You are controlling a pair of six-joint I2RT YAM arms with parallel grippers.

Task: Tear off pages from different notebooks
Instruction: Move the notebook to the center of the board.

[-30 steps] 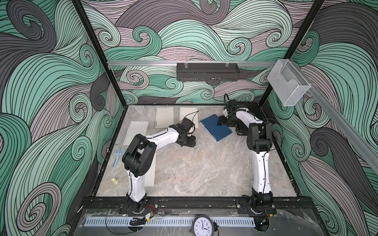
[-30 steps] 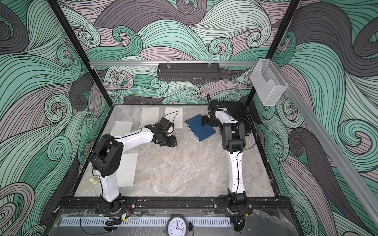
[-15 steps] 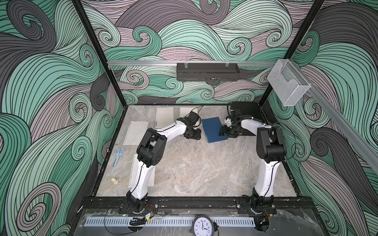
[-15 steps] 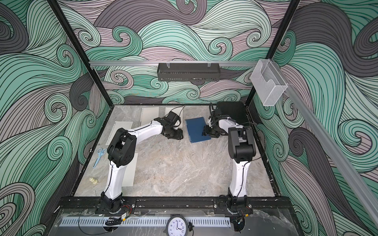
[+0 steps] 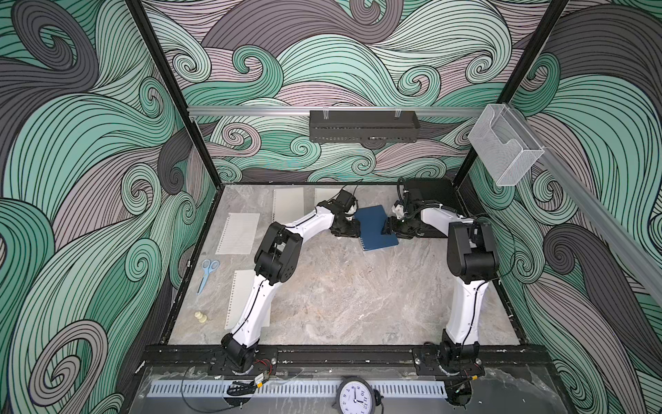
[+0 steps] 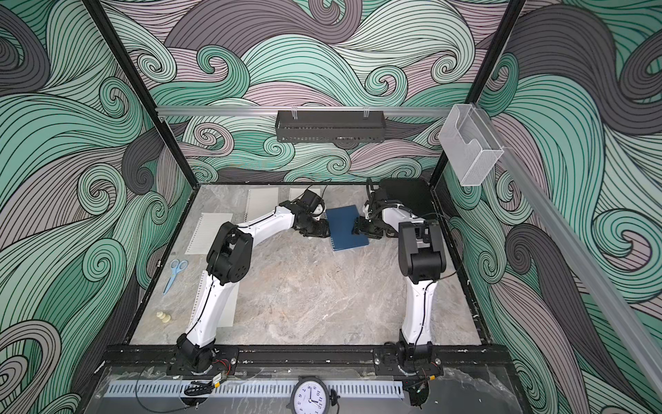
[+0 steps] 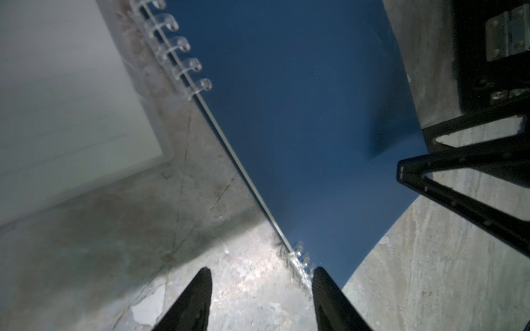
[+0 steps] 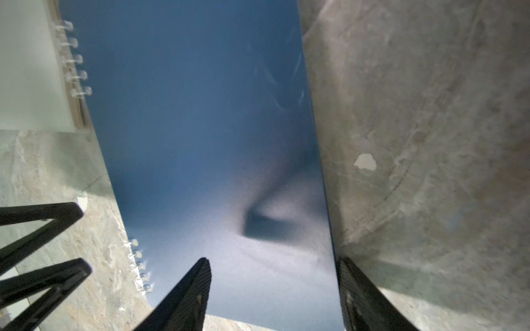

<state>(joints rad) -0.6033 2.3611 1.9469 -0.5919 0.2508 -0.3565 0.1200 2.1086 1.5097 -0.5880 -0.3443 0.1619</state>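
Nearest you, a clock [image 5: 356, 396] sits at the front rail. On the surface [image 5: 340, 297], along your left side, come a small cream piece [image 5: 201, 317], blue scissors [image 5: 207, 274] and a cream page [image 5: 239, 290] partly under the left arm, then a lined page [image 5: 239, 233] farther on. The blue notebook [image 5: 374, 229] lies flat and closed between the two arm tips. Your left fingers [image 7: 198, 298] are spread astride its spiral edge near a corner, one over bare surface, one over the cover. Your right fingers [image 8: 189, 295] are spread across the opposite edge, pinching nothing. Beyond lie two cream sheets [image 5: 288, 204], loose or bound you cannot tell; one, just beside the spiral, is half hidden by the left wrist. A black case [image 5: 435, 195] crowds the far corner right behind the right wrist.
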